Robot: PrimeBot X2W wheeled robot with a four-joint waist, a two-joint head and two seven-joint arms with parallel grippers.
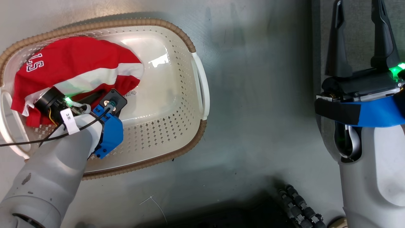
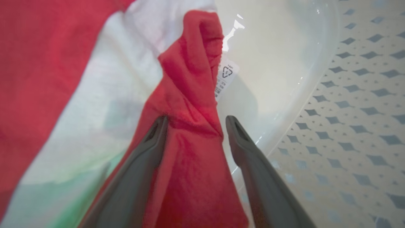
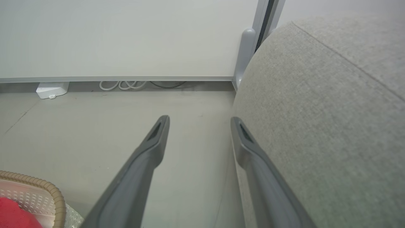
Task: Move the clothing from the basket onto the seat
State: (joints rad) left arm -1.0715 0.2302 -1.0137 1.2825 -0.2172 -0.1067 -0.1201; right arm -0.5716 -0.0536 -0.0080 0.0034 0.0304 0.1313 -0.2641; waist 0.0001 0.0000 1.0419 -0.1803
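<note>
The clothing (image 1: 72, 63) lies bunched in the left end of the cream basket (image 1: 158, 23). It is red fabric with a white stripe (image 1: 95, 77) and white-edged lettering (image 1: 34, 65). My left arm reaches down into the basket, and its fingers are partly hidden behind the gripper's body in the head view. In the left wrist view my left gripper (image 2: 196, 122) is open, its fingers standing either side of a raised red fold (image 2: 190, 95). My right gripper (image 1: 359, 9) is open and holds nothing. It hovers beside the light-grey seat (image 3: 316, 110).
The basket's right half is bare plastic (image 1: 152, 95). A label (image 2: 226, 76) is stuck to the basket's floor beside the red fold. Grey floor (image 1: 253, 110) separates basket and seat. A wall, white cables (image 3: 123, 85) and a small white box (image 3: 52, 89) lie beyond. My base's black wheel (image 1: 300, 205) shows below.
</note>
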